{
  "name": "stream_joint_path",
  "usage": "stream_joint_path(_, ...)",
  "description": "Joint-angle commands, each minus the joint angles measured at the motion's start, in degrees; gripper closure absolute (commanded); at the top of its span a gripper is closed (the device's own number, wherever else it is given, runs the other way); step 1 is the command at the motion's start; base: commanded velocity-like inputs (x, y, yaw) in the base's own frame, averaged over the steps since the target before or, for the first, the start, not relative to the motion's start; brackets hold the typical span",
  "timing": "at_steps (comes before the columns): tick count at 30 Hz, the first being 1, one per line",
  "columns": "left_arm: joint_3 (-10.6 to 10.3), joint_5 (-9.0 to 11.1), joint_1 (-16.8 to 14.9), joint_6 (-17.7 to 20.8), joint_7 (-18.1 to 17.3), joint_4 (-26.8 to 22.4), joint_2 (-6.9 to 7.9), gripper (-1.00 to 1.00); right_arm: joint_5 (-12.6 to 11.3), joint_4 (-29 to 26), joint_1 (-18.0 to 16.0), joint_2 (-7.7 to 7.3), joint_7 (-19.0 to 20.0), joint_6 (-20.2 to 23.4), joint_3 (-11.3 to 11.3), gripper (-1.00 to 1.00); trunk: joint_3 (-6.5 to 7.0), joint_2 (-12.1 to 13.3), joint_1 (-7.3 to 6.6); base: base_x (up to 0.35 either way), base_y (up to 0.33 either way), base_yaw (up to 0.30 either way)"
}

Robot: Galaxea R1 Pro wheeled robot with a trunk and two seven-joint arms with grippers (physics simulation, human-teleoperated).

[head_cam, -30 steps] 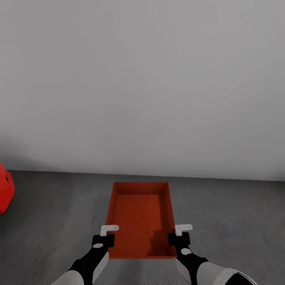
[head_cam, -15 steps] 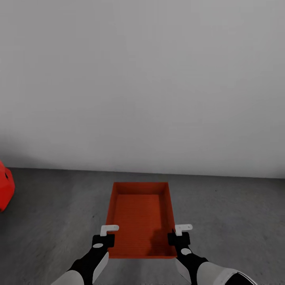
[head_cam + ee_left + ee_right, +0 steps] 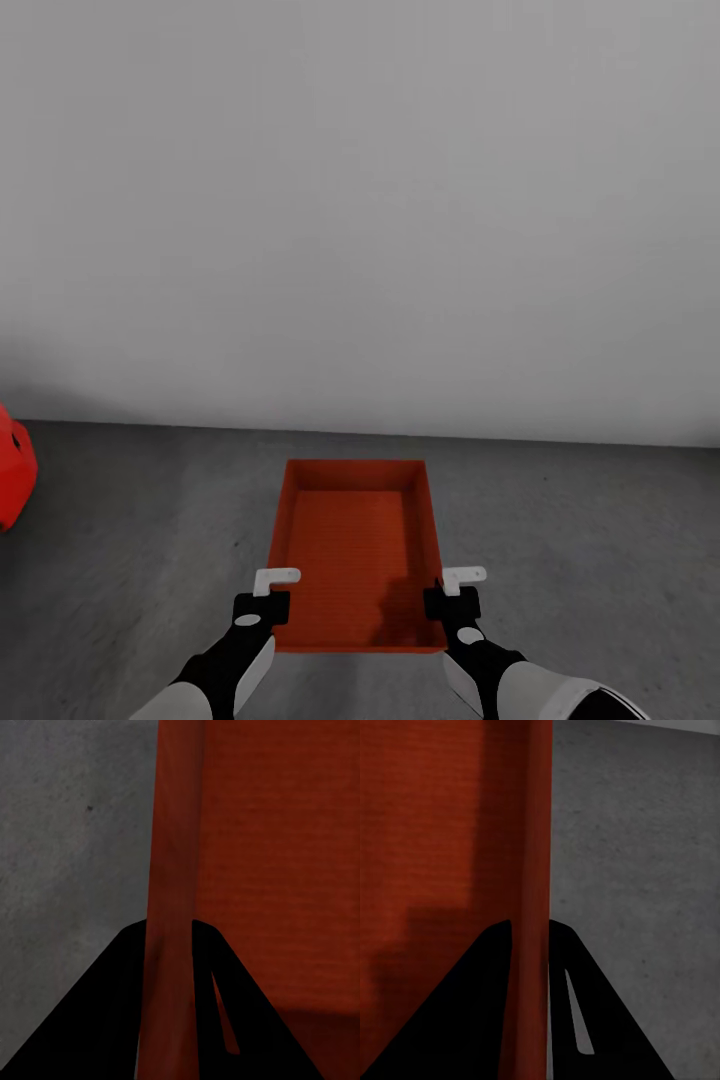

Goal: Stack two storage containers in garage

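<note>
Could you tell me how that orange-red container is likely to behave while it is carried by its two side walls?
The storage container looks thin-walled and empty, so it is probably light. With the left gripper and right gripper pinching opposite walls, those walls may flex. The smooth walls might slip.

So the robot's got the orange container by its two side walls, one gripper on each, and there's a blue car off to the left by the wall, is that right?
Nearly. The car at the left edge is red, not blue, as the head view shows. The rest holds: the left gripper and the right gripper each grip a side wall of the orange container, and the wrist views show each wall between the jaws.
</note>
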Motion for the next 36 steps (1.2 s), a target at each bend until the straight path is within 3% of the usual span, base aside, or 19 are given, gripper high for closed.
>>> stream_joint_path(1,1.0,1.2,0.0,0.2,0.6,-1.1,0.06,1.00,-2.5,0.6,0.0,-0.01,-0.4,-0.6,-4.3,1.00,-0.06,0.0,0.00,0.000,0.000,0.000)
stream_joint_path(5,1.0,1.2,0.0,0.2,0.6,-1.1,0.06,1.00,-3.1,0.6,0.0,-0.01,-0.4,-0.6,-4.3,1.00,-0.06,0.0,0.00,0.000,0.000,0.000)
stream_joint_path(36,1.1,1.2,0.0,0.2,0.6,-1.1,0.07,1.00,-3.1,0.6,0.0,-0.01,-0.4,-0.6,-4.3,1.00,-5.62,-12.5,6.81,0.000,0.000,0.000)
